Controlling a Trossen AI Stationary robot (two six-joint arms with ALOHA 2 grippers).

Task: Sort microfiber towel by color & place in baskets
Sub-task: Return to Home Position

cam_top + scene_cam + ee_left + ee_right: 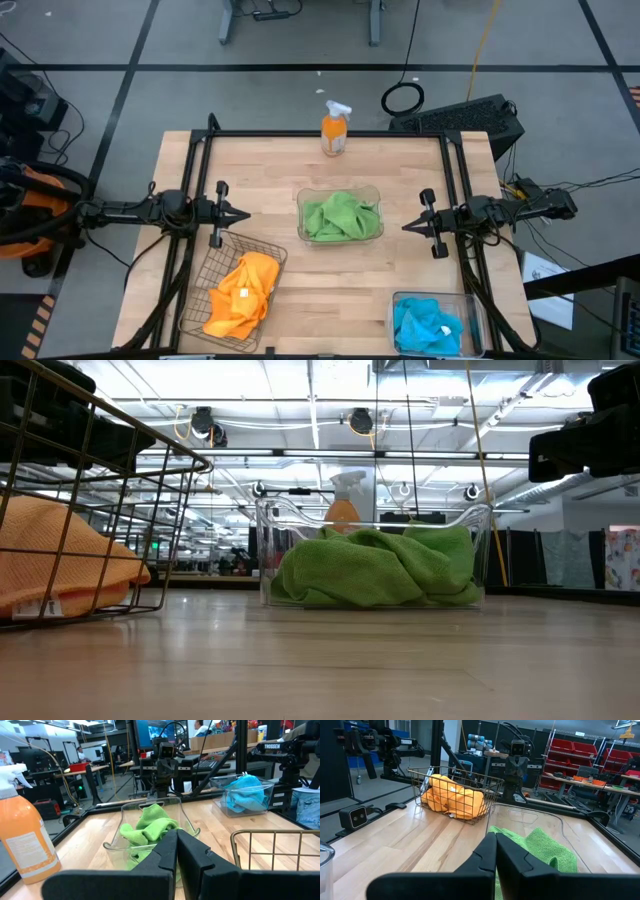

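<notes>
Wire basket point(222, 262), blue-towel bin point(432, 296): near ends just in frame.

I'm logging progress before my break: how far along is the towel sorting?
Sorting looks done: green towels lie in the middle clear bin, orange-yellow towels in the wire basket, blue towels in the corner clear bin. Nothing is in hand; the left gripper and right gripper hover shut beside the middle clear bin. No towel lies loose; only parking them seems left.

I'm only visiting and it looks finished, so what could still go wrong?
Little, probably. The clear bin holding the blue cloths sits by the table's corner, so a bump might push it off. The spray bottle stands at the far edge and could topple. The left tool and right tool are shut, touching nothing.
</notes>
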